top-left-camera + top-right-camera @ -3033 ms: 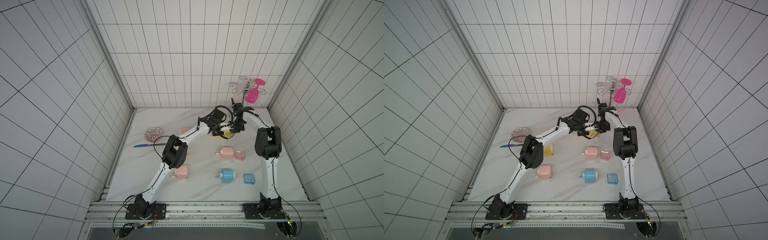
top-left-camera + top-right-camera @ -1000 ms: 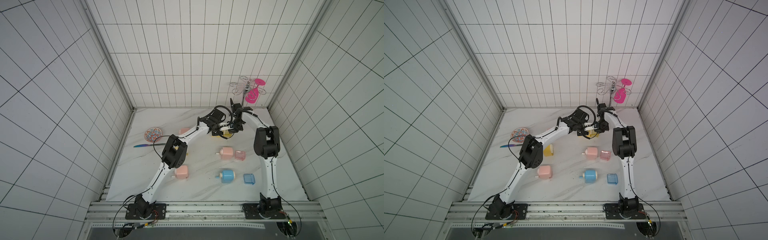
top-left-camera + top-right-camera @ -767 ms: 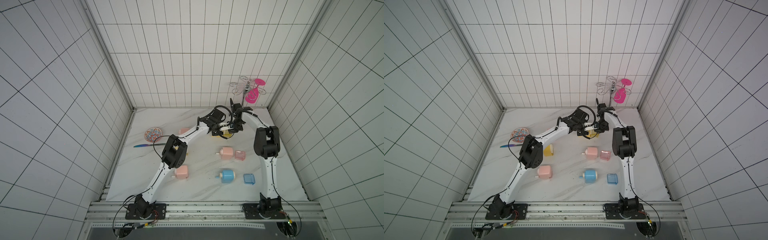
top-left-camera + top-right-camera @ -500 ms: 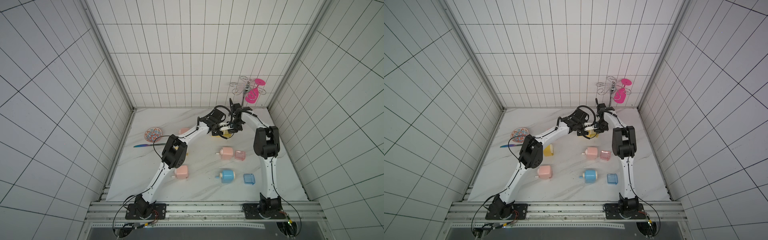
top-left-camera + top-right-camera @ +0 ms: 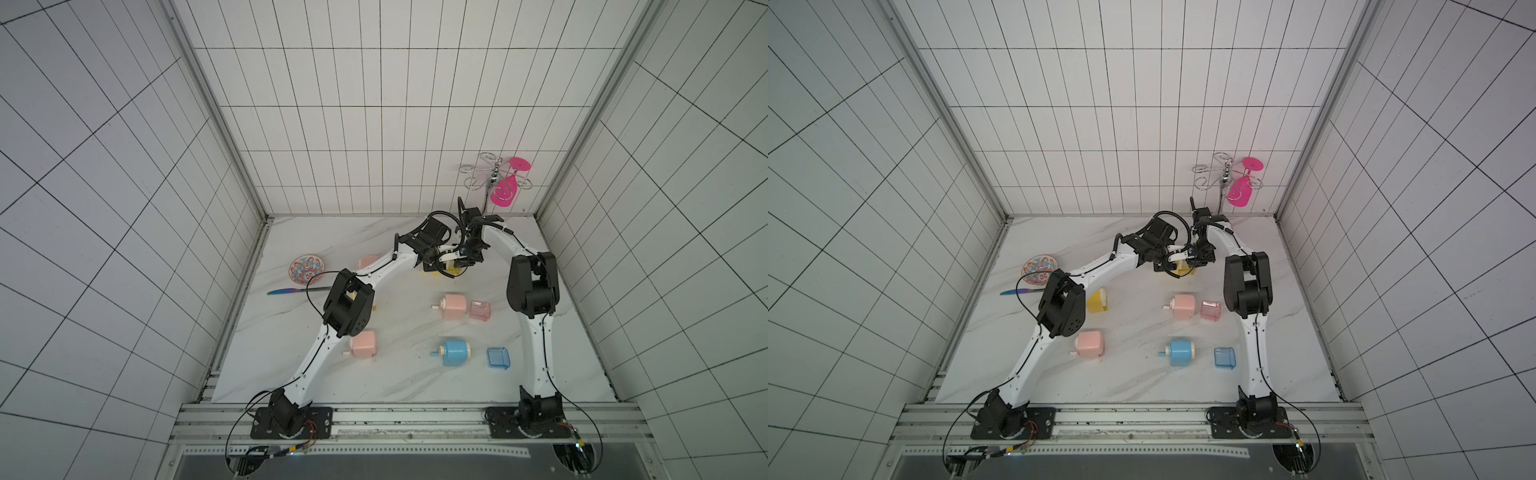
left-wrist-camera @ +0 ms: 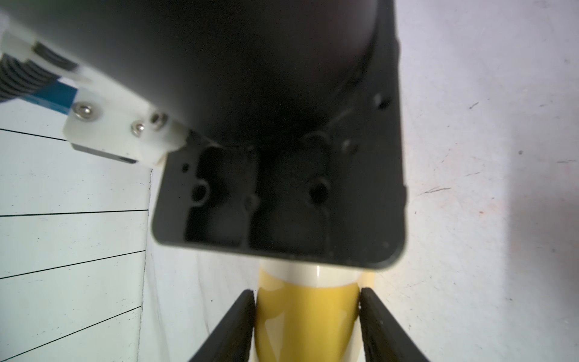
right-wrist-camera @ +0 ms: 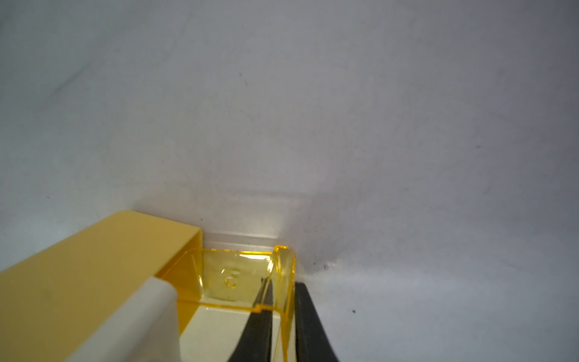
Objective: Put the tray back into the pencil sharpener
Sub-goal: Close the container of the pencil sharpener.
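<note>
The yellow pencil sharpener (image 6: 307,313) lies on the marble table near the back wall and shows in both top views (image 5: 440,271) (image 5: 1180,270). My left gripper (image 6: 307,291) is shut on its body, one finger on each side. The clear yellow tray (image 7: 232,275) sits partly inside the opening of the sharpener (image 7: 94,266). My right gripper (image 7: 282,291) is shut on the tray's side wall, with one finger inside the tray and one outside. In a top view both grippers meet over the sharpener, left (image 5: 438,259) and right (image 5: 464,261). The right wrist's black body (image 6: 282,125) fills much of the left wrist view.
Toward the front lie a pink sharpener (image 5: 454,305) with a pink tray (image 5: 480,311), a blue sharpener (image 5: 456,353) with a blue tray (image 5: 498,358), and other pink sharpeners (image 5: 363,344). A patterned plate (image 5: 306,267) and a knife (image 5: 291,291) lie at the left. A wire rack (image 5: 494,178) stands at the back right.
The right gripper with the tray has edged slightly toward the sharpener. The left arm has stayed where it was.
</note>
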Action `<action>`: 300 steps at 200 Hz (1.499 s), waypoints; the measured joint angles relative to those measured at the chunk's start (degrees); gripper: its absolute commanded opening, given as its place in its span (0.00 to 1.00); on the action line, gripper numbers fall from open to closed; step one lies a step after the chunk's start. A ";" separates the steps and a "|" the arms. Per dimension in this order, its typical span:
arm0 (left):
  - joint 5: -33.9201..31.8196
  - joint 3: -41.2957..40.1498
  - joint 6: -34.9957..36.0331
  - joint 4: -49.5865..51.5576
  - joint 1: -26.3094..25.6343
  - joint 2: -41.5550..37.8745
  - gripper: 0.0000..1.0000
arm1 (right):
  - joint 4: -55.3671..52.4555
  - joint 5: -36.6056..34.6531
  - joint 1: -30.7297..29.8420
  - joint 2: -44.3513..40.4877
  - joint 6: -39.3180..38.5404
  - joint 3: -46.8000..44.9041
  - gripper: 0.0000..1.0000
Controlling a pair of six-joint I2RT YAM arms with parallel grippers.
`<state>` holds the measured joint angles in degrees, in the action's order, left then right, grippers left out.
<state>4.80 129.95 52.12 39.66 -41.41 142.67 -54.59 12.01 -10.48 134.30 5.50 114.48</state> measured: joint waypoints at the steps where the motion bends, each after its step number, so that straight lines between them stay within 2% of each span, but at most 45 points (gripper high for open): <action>1: 0.00 0.00 0.00 0.00 0.00 0.00 0.56 | 0.00 0.00 0.00 0.00 0.02 0.00 0.14; 113: -0.02 -0.02 -0.02 -0.02 0.02 -0.02 0.56 | 0.00 -1.07 0.00 0.00 3.50 0.02 0.12; 300: -0.13 -0.02 0.00 -0.04 0.07 -0.02 0.56 | -0.70 -2.36 -0.46 0.00 4.76 0.74 0.10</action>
<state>4.67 129.93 52.12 39.62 -41.34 142.65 -55.29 9.65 -10.94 134.30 10.26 115.22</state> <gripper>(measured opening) 0.560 0.101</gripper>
